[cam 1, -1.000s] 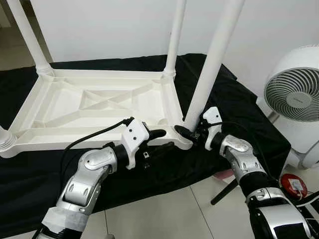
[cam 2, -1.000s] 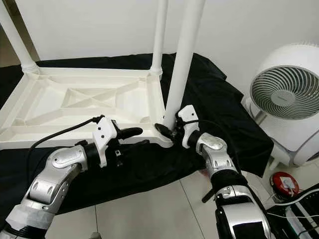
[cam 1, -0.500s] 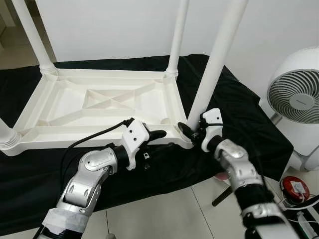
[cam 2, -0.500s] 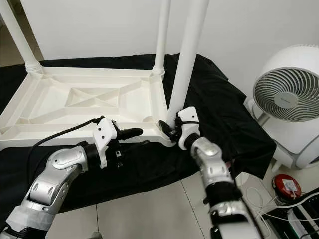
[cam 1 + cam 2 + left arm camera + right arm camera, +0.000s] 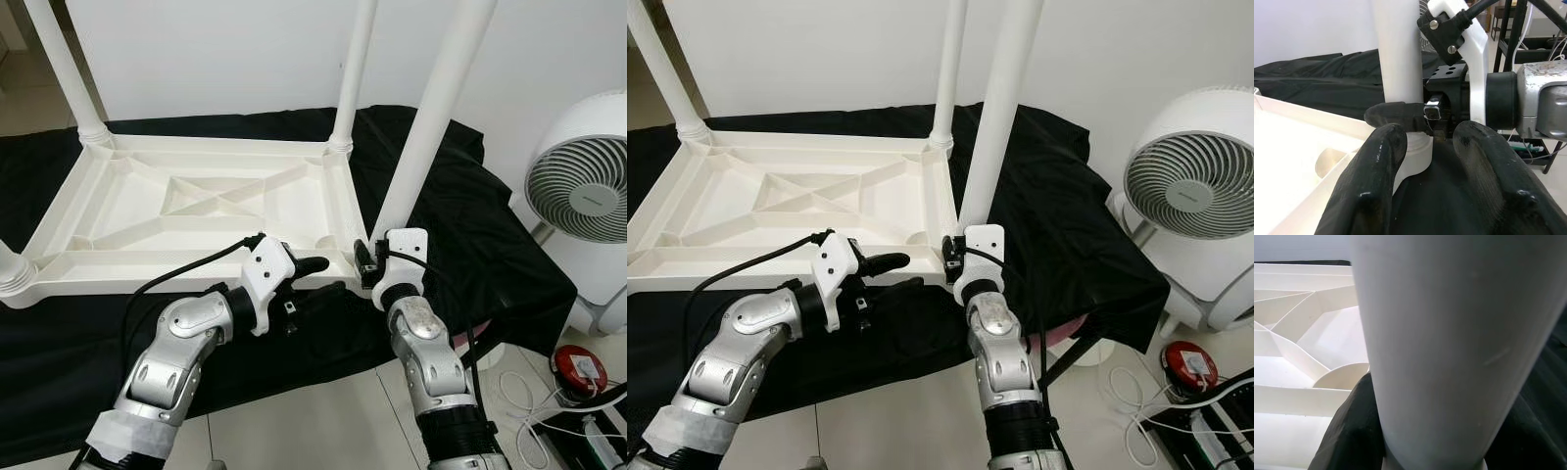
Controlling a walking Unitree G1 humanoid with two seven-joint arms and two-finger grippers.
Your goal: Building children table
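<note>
A white plastic children's table lies upside down on a black cloth, with its legs pointing up. My right gripper is shut on the base of the near right leg, at the table's front right corner. In the right wrist view that leg stands between the dark fingers. My left gripper hovers open just in front of the table's front edge, to the left of that corner. Seen from the left wrist, its fingers point at the leg base and at my right gripper.
The far right leg, the far left leg and the near left leg's base also stand up. A white fan is at the right. A red object and cables lie on the tiled floor.
My right arm has swung in from the right and now stands straight in front of the leg, with the gripper kept at the leg's base. The left arm has not moved.
</note>
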